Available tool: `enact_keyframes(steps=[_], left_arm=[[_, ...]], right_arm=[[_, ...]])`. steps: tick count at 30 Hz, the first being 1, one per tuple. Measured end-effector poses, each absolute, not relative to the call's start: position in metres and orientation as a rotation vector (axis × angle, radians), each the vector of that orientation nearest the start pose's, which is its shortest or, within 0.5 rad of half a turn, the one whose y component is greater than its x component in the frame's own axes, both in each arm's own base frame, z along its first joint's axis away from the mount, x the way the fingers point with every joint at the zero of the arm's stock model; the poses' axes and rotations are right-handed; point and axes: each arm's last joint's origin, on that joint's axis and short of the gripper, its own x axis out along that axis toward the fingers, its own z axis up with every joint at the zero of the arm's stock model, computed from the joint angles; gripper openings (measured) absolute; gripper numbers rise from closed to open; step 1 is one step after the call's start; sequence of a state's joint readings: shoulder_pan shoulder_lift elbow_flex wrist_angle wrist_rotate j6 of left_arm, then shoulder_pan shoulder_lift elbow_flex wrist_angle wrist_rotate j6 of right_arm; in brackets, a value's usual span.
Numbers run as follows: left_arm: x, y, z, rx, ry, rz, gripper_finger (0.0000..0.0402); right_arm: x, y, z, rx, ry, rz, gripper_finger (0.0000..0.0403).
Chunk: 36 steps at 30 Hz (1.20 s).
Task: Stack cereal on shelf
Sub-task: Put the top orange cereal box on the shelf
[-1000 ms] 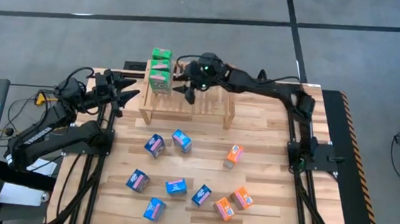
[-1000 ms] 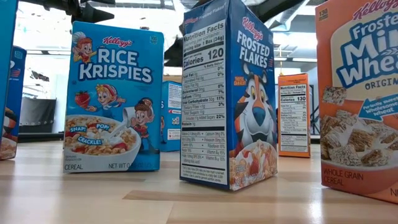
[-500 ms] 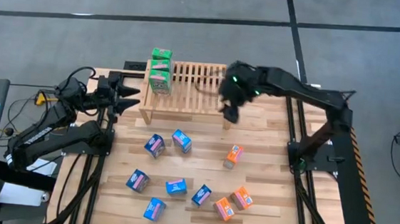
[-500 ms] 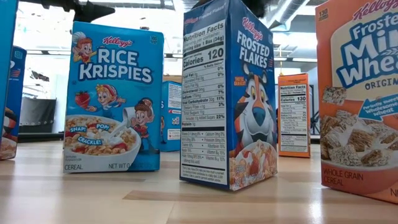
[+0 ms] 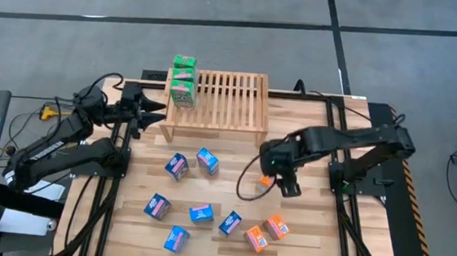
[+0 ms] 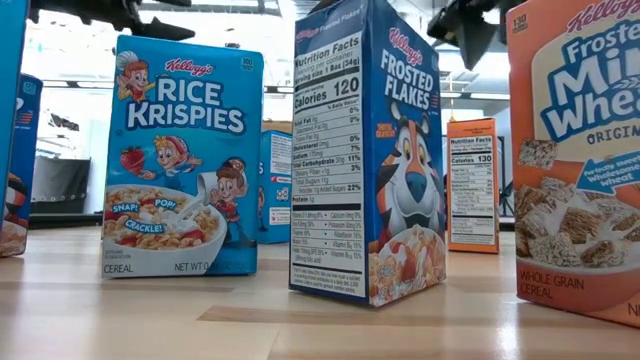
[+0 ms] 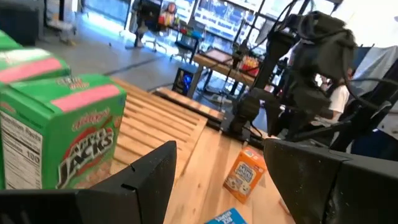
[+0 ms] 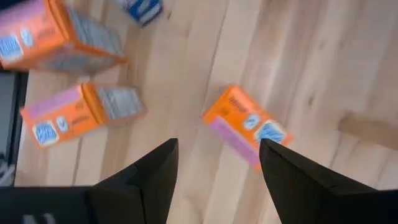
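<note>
The light-wood shelf (image 5: 218, 99) stands at the table's far middle. Green cereal boxes (image 5: 183, 79) stand on the left end of its slatted top; one also shows in the left wrist view (image 7: 62, 140). Blue and orange cereal boxes lie scattered on the table. My right gripper (image 5: 276, 179) is open, pointing down over a lone orange box (image 5: 265, 180). In the right wrist view that box (image 8: 245, 127) stands upright just beyond the open fingers (image 8: 217, 146). My left gripper (image 5: 158, 114) is open and empty beside the shelf's left end.
Several blue boxes (image 5: 190, 199) lie in the table's near middle. Two orange boxes (image 5: 267, 232) lie near the front, also in the right wrist view (image 8: 81, 112). In the low view, Rice Krispies (image 6: 180, 160), Frosted Flakes (image 6: 370, 150) and Mini-Wheats (image 6: 580, 150) boxes stand close.
My right gripper has swung from over the shelf's top toward the table's near edge and down, and now hovers over the lone orange box. My left gripper has shifted a little toward the shelf. No box has moved.
</note>
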State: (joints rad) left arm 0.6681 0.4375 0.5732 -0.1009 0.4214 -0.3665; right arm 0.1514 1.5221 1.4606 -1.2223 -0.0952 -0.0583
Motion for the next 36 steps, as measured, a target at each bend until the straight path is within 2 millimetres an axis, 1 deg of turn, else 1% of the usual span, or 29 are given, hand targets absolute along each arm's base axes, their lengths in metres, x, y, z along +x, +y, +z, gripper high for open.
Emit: enact_keyframes(steps=[3,8,10,13,15,18,20,23,26,31,34,36], left_arm=[[0.097,0.061,0.309,-0.363,-0.055,0.232,0.0233],[0.098,0.063,0.309,-0.362,-0.055,0.257,0.0233],[0.098,0.063,0.309,-0.362,-0.057,0.264,0.0233],[0.097,0.063,0.309,-0.361,-0.062,0.290,0.0233],[0.097,0.064,0.309,-0.360,-0.065,0.308,0.0233],[0.098,0.065,0.308,-0.363,-0.063,0.327,0.0233],[0.099,0.066,0.307,-0.367,-0.056,0.331,0.0233],[0.100,0.067,0.306,-0.373,-0.047,0.333,0.0233],[0.101,0.068,0.305,-0.381,-0.032,0.336,0.0233],[0.101,0.068,0.305,-0.381,-0.033,0.346,0.0233],[0.101,0.069,0.305,-0.380,-0.037,0.366,0.0233],[0.101,0.069,0.305,-0.381,-0.038,0.371,0.0233]], right_arm=[[0.283,0.052,0.307,-0.101,1.365,0.272,0.0262],[0.290,0.052,0.293,-0.101,1.441,0.265,0.0281],[0.292,0.052,0.289,-0.145,1.454,0.270,0.0288],[0.295,0.049,0.289,-0.269,1.426,0.286,0.0292],[0.300,0.045,0.287,-0.303,1.404,0.298,0.0293],[0.303,0.035,0.284,-0.318,1.413,0.306,0.0293],[0.302,0.030,0.276,-0.316,1.460,0.333,0.0293],[0.300,0.028,0.268,-0.314,1.463,0.383,0.0293],[0.299,0.027,0.259,-0.356,1.471,0.422,0.0293],[0.303,0.027,0.256,-0.412,1.409,0.456,0.0293],[0.308,0.023,0.256,-0.428,1.370,0.444,0.0293],[0.308,0.021,0.257,-0.424,1.374,0.424,0.0293]])
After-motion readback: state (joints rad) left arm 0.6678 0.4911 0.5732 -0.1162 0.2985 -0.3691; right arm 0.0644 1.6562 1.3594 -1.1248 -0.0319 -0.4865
